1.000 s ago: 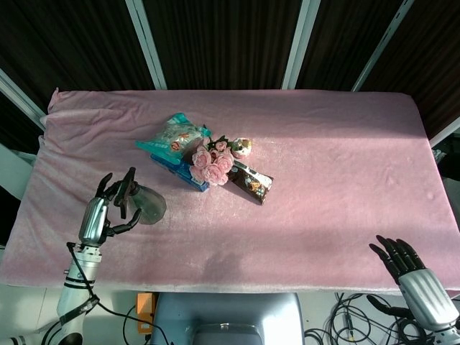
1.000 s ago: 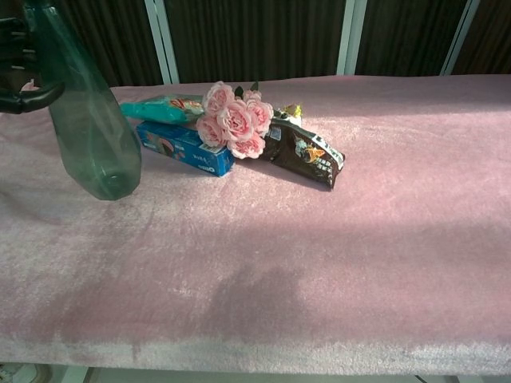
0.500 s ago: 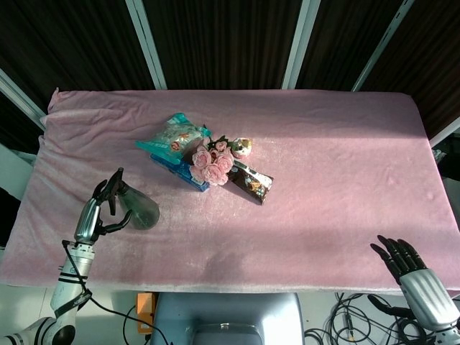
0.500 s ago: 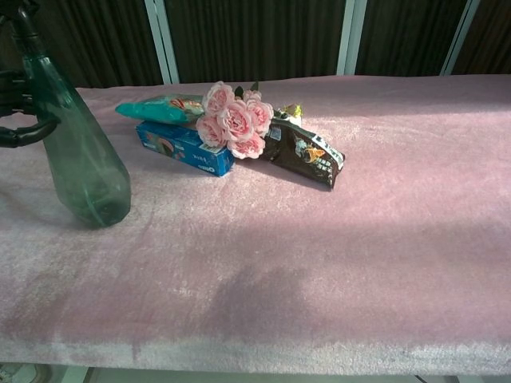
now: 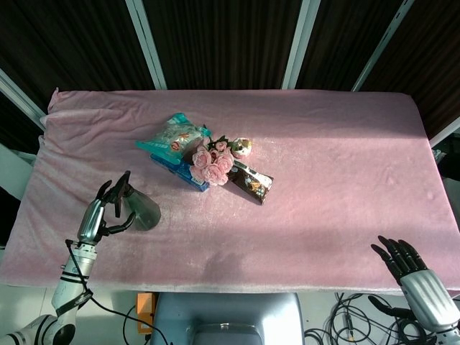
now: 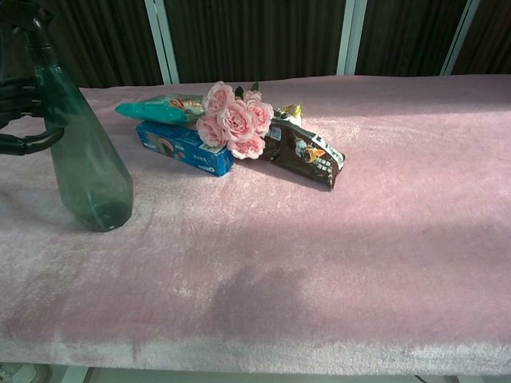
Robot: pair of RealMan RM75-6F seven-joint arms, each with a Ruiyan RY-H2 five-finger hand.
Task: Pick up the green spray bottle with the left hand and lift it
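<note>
Lowered since a second ago, the green spray bottle (image 6: 86, 159) now stands with its base on the pink cloth (image 5: 323, 165), no longer tilted in the air. Left hand (image 5: 106, 208): fingers curled around the bottle's neck below the trigger, probably steadying it. Right hand (image 5: 406, 262): fingers spread, holding nothing, idle at the near table edge. Beyond the bottle, well apart: blue box (image 6: 184, 148), pink roses (image 6: 235, 120), dark snack packet (image 6: 307, 155).

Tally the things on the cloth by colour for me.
Green: 1, spray bottle
Teal: 1, snack bag
Blue: 1, box
Pink: 1, roses
Brown: 1, wrapper
Pale, too small to identify: 1, round item
Total: 6
</note>
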